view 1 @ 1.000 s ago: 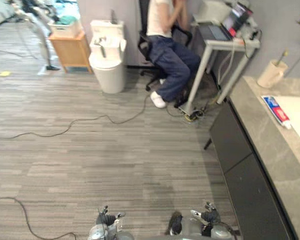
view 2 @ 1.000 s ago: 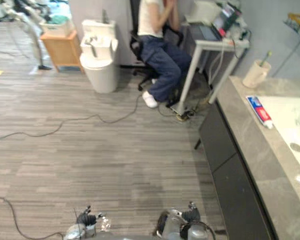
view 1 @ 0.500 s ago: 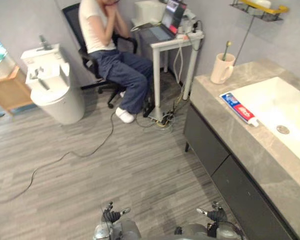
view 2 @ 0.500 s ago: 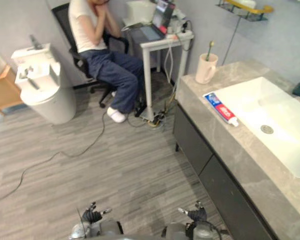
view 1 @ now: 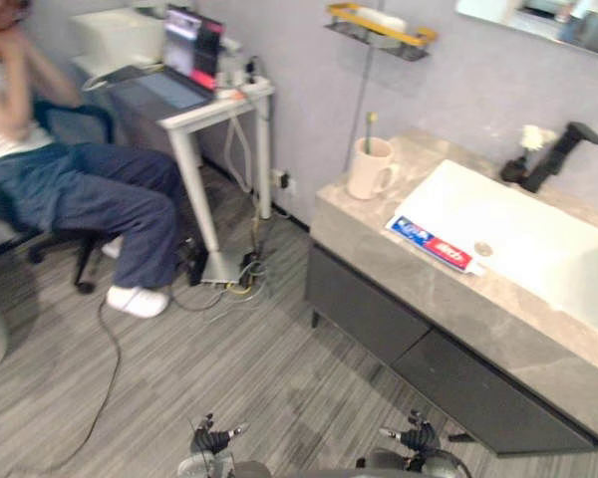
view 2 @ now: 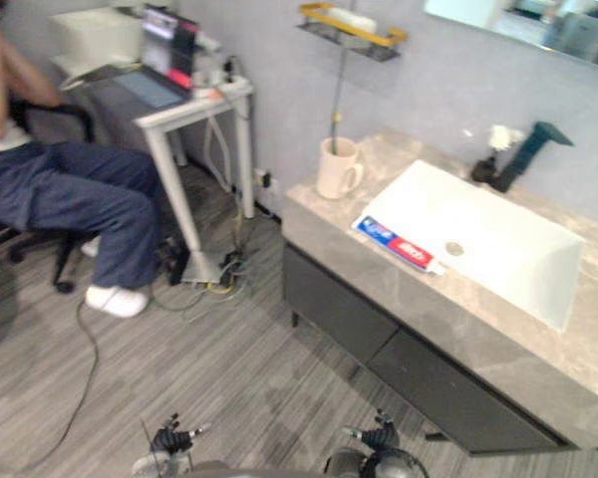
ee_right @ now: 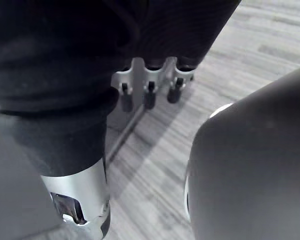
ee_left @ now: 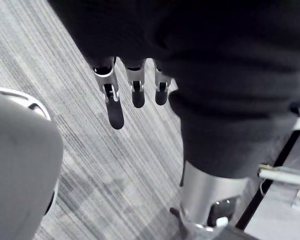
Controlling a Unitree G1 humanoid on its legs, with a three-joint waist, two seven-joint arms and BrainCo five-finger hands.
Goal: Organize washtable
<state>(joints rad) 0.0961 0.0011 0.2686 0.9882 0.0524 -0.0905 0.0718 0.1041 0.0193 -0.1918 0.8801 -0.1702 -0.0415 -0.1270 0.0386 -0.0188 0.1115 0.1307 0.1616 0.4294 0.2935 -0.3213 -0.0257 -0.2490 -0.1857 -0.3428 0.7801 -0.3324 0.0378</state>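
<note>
Left eye view: the left hand (view 1: 211, 439) hangs low above the floor, fingers relaxed and empty. The mug (view 1: 371, 167) stands at the left end of the counter (view 1: 354, 224). The right hand (view 1: 416, 438), equally slack and empty, hangs nearer the counter. The toothpaste tube (view 1: 434, 244) lies lengthwise along the near rim of the sink (view 1: 518, 229), well apart from both hands.

The person (view 1: 100, 199) is cut off by the upper left corner and left edge. The surface (view 1: 498, 319) runs out past the right edge, the mirror (view 1: 538, 15) past the top. A small white thing (view 1: 530, 137) beside the tap (view 1: 558, 154) is too blurred to identify.
</note>
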